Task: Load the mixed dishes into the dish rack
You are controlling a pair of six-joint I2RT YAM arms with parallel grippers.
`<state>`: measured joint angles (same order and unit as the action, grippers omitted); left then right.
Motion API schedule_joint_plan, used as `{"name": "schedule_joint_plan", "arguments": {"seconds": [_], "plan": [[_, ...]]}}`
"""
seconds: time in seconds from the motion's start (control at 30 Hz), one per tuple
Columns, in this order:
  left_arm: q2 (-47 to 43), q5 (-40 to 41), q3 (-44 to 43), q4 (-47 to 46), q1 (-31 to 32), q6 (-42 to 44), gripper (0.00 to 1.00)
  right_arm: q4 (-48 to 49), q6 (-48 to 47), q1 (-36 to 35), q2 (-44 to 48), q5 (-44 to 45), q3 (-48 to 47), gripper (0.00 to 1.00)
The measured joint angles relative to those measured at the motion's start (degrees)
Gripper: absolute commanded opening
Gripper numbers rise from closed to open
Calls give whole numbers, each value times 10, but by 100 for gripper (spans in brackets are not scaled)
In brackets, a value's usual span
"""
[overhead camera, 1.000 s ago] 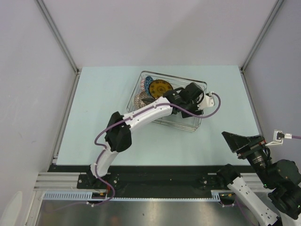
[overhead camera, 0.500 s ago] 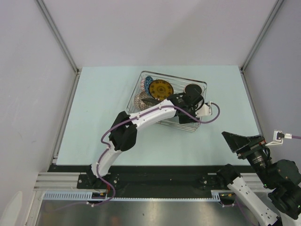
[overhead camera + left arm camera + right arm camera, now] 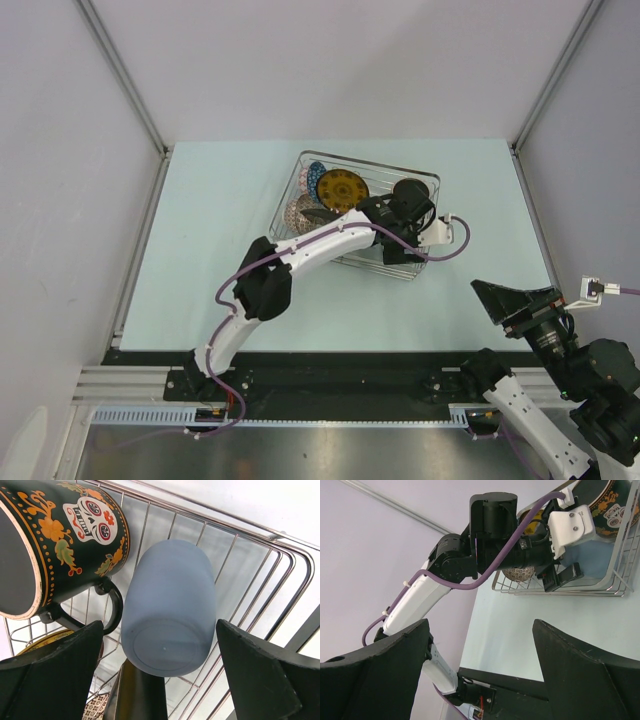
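The silver wire dish rack [image 3: 425,180] holds all the dishes I can see. In the left wrist view the small light-blue cup [image 3: 167,612] lies on its side on the rack's grid, base toward the camera. Beside it lies the black skull mug [image 3: 60,540], seen from above as well [image 3: 410,192]. My left gripper [image 3: 405,245] is open, its fingers [image 3: 50,675] standing either side of the cup with a gap on both sides. A dark plate edge [image 3: 137,695] stands under the cup. The yellow plate [image 3: 342,188], blue bowl [image 3: 316,175] and pinkish bowl [image 3: 297,212] stand at the rack's left end. My right gripper [image 3: 505,297] is open and empty.
The rack [image 3: 570,587] sits skewed at the table's far middle. The left arm [image 3: 300,255] stretches diagonally across the table to it. The right arm is folded at the near right corner. Grey walls and metal posts [image 3: 120,75] bound the table.
My left gripper has lowered over the light-blue cup. The right arm has not moved.
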<state>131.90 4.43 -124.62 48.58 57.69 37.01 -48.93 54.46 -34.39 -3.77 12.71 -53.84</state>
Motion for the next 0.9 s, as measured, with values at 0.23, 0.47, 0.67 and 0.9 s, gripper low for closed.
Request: {"name": "schedule_joint_plan", "arguments": {"seconds": [0.23, 0.47, 0.67, 0.9], "plan": [[-5, 13, 0, -2, 3, -1, 100, 0, -1, 0, 0, -1, 0, 92], [-39, 44, -11, -36, 8, 0, 100, 0, -19, 0, -44, -10, 0, 94], [-84, 56, -16, -55, 8, -1, 100, 4, -31, 0, -71, -18, 1, 95], [-120, 59, -4, -70, 8, -12, 100, 3, -37, 0, -71, -19, 1, 96]]}}
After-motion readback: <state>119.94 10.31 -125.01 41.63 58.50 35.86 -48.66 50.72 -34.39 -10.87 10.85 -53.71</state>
